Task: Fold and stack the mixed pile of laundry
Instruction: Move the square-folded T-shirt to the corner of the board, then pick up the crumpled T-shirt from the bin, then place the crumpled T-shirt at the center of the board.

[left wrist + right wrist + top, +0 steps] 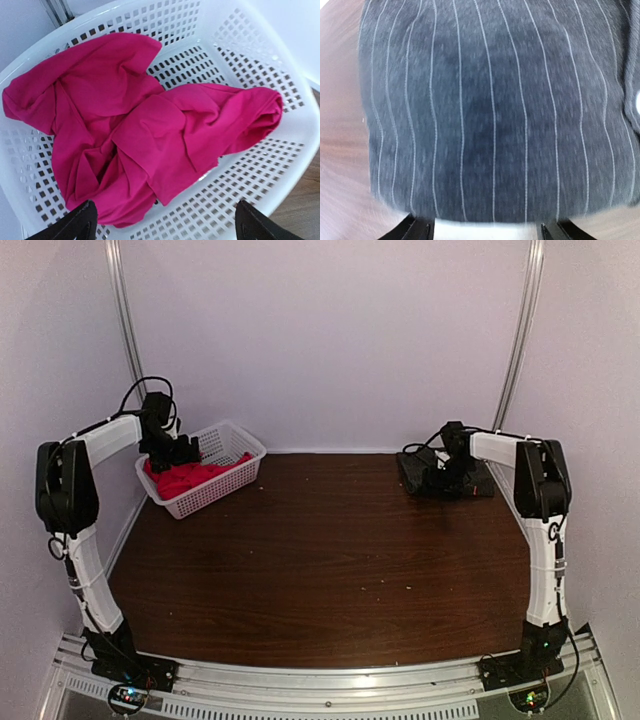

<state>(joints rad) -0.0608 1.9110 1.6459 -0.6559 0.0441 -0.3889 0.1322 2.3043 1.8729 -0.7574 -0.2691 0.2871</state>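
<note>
Over the basket (280, 65), the left end effector (165, 215) hangs open, seemingly to grab the T-shirt (150, 135); the right end effector (487, 227) is open over the pinstriped shirt (490, 110).

White lattice basket (215, 495) at far-left of dark wood table (320, 570); pale wall (330, 340) behind.

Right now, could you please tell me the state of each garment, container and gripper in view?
Bright red-pink cloth T-shirt: crumpled, unfolded.
White plastic lattice basket: upright, holding only the T-shirt.
Dark charcoal pinstriped shirt: lying smooth on the brown wooden table, apparently folded.
Left gripper: open, above the T-shirt.
Right gripper: open, over the pinstriped shirt.
</note>
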